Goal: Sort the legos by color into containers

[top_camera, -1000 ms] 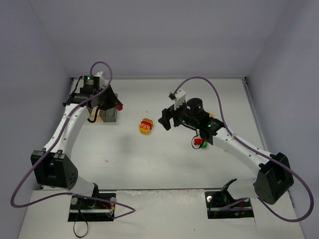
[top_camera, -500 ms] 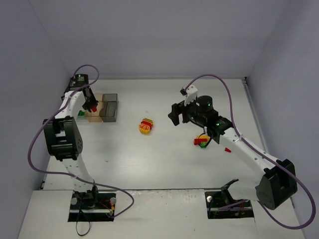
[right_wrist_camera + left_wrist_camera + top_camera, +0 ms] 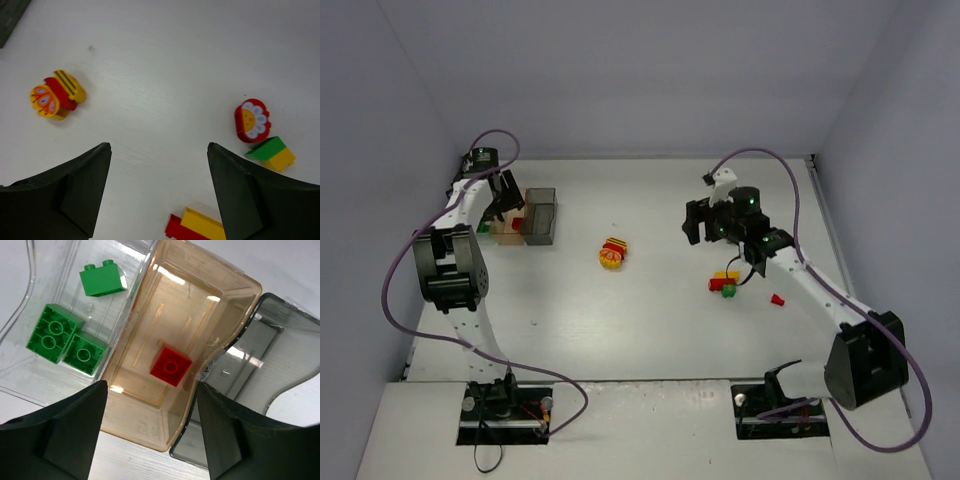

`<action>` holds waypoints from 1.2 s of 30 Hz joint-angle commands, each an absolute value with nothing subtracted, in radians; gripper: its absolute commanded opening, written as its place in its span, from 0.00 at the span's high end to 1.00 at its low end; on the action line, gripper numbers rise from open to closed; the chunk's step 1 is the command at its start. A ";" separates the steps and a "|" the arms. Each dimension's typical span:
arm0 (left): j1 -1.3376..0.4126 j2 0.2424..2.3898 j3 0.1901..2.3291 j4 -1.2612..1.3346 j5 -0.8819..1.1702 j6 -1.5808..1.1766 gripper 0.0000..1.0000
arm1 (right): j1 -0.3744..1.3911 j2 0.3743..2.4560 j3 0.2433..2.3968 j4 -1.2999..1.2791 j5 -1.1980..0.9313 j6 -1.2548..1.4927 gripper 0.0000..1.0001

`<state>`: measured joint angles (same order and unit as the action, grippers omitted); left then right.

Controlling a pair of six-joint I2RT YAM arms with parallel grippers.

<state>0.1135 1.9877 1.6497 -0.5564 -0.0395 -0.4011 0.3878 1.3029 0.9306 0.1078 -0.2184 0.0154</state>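
Note:
My left gripper (image 3: 152,385) hangs open over the containers, with nothing between its fingers. Under it, a red lego (image 3: 170,365) lies in the tan-amber box (image 3: 200,300). Three green legos (image 3: 55,332) sit in the clear box (image 3: 30,385), and the smoky grey box (image 3: 270,355) is beside them. In the top view the containers (image 3: 525,222) stand at the far left. My right gripper (image 3: 159,145) is open above bare table. A red-yellow clump (image 3: 56,95) lies to its left, a red flower lego (image 3: 251,120) and a green-yellow piece (image 3: 272,152) to its right.
Another red-yellow piece (image 3: 197,227) lies just under the right gripper's near side. A small red piece (image 3: 776,299) rests right of the mixed clump (image 3: 724,284). Grey walls close in the white table (image 3: 650,330) on three sides, and purple cables loop over both arms.
My left gripper has opened and the red lego it held now lies in the tan-amber box. My right arm has swung right and back, away from the centre clump.

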 commanded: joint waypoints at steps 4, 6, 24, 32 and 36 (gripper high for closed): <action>0.100 1.783 1.628 -0.538 0.067 -0.462 0.32 | 0.223 1.532 1.101 0.146 -0.245 -0.026 0.27; 0.063 1.729 1.583 -0.555 0.078 -0.474 0.31 | 0.190 1.584 1.158 0.141 -0.264 -0.040 0.27; -0.250 1.168 1.192 -0.624 0.284 -0.523 0.31 | 0.095 1.957 1.315 0.066 -0.364 -0.130 0.35; -0.293 1.124 1.144 -0.586 0.327 -0.557 0.31 | 0.106 1.942 1.330 0.080 -0.397 -0.089 0.96; -0.356 1.137 1.144 -0.510 0.325 -0.604 0.31 | 0.141 1.824 1.281 0.162 -0.413 0.046 1.00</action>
